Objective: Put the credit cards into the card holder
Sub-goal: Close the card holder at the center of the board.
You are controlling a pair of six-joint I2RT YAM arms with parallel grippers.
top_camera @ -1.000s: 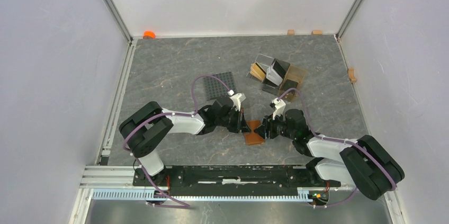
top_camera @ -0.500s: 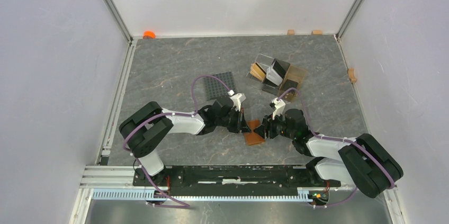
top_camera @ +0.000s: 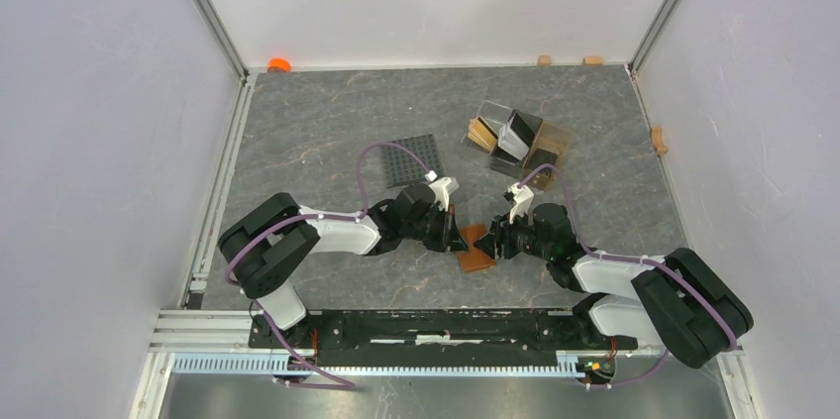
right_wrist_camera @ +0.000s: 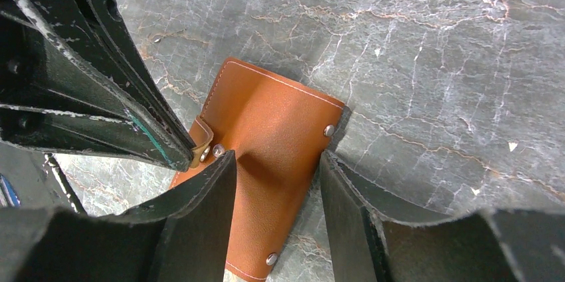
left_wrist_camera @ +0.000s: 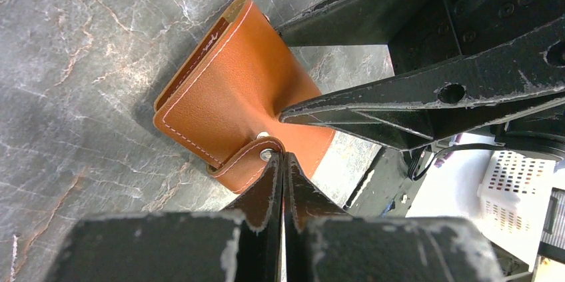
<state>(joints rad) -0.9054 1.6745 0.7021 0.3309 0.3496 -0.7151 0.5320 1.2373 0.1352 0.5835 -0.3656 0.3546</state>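
The card holder (top_camera: 476, 258) lies flat on the grey marbled table (top_camera: 327, 112), between the two arms, at their fingertips. The left gripper (left_wrist_camera: 283, 157) is closed to a sliver on the holder's snap strap (left_wrist_camera: 250, 161) (the tab curls up off the leather, its stud showing). The right gripper (right_wrist_camera: 276, 157) is half open, one finger on either side of the brown body. The credit cards (top_camera: 512, 130) stand well apart, in a clear amber stand (top_camera: 557, 145) farther back, with a dark studded plate (top_camera: 414, 158) to its left.
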